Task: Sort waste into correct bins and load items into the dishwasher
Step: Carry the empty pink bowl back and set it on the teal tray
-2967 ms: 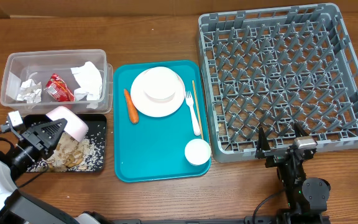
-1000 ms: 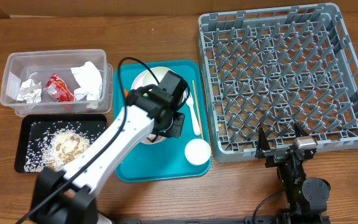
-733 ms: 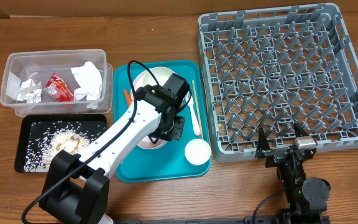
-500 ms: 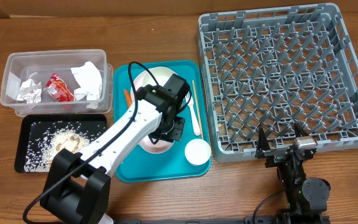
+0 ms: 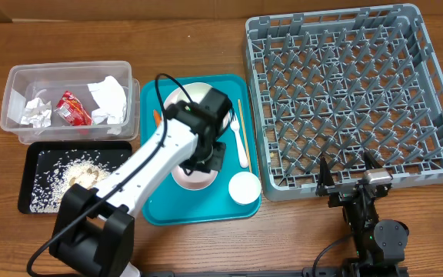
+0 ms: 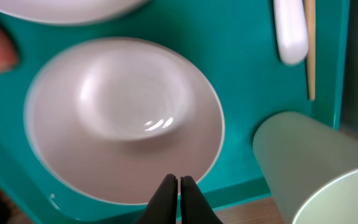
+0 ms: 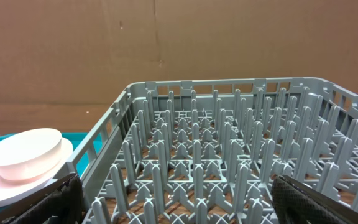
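My left gripper (image 6: 179, 184) is shut with nothing between its fingers, just above the near rim of a pale-pink bowl (image 6: 123, 118) that rests on the teal tray (image 6: 241, 74). From overhead the left gripper (image 5: 206, 163) hovers over that bowl (image 5: 193, 177), and the arm hides part of the white plate (image 5: 187, 98). An orange carrot (image 5: 157, 117), a white fork (image 5: 241, 145), a wooden stick (image 5: 239, 111) and a small white cup (image 5: 244, 187) also lie on the tray. My right gripper (image 5: 352, 183) stands open at the front edge of the grey dish rack (image 5: 356, 92).
The clear tub (image 5: 18, 77) at the left holds crumpled napkins (image 5: 108, 98) and a red wrapper (image 5: 73, 109). In front of it the black tray (image 5: 33, 158) holds beige food bits (image 5: 83, 178). The right wrist view shows the rack's pegs (image 7: 197, 168) and the white bowl on the plate.
The left arm swung from the black tray over to the teal tray. The pink bowl it carried now rests on the teal tray, free of the shut fingers. The right arm stayed still.
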Available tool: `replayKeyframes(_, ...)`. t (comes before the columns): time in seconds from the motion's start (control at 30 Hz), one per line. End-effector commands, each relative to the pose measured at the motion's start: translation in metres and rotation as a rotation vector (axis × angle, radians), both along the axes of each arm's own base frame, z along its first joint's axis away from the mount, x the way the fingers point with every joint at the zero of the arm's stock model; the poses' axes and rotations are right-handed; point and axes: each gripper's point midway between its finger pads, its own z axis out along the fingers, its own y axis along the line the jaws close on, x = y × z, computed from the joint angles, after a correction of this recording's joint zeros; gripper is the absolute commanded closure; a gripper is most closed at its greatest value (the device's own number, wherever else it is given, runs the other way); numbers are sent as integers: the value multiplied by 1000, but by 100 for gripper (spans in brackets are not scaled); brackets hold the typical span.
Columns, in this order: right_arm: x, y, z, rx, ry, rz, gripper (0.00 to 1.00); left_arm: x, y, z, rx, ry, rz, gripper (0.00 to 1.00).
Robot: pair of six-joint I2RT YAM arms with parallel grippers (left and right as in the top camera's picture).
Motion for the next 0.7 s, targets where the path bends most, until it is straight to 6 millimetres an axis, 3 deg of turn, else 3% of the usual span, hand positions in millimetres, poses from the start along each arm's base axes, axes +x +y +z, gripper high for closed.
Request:
replayKeyframes(0.0,1,-2,-3,-4,1,-8,0,37,16,34,14,-101,63,96)
replayKeyframes(0.1,1,-2,-3,-4,1,-8,0,54,30,57,9,-145,117,96)
replayKeyframes(0.2,1,-2,-3,-4,1,-8,0,66,39,66,-11,-170,165,95)
replayKeyframes(0.23,1,-2,-3,-3,1,-8,0,69,42,66,-12,-173,183,91)
replayKeyframes(0.3,1,-2,-3,-4,1,-8,0,72,50,65,-9,-174,210,71)
replayKeyframes(0.43,1,-2,-3,-4,1,-8,0,77,59,65,-11,-181,237,48)
replayKeyframes(0.6,1,-2,-3,-4,0,-8,0,76,57,65,-17,-179,193,35)
replayKeyframes(0.67,1,-2,-3,-4,1,-8,0,77,57,65,-17,-181,183,36)
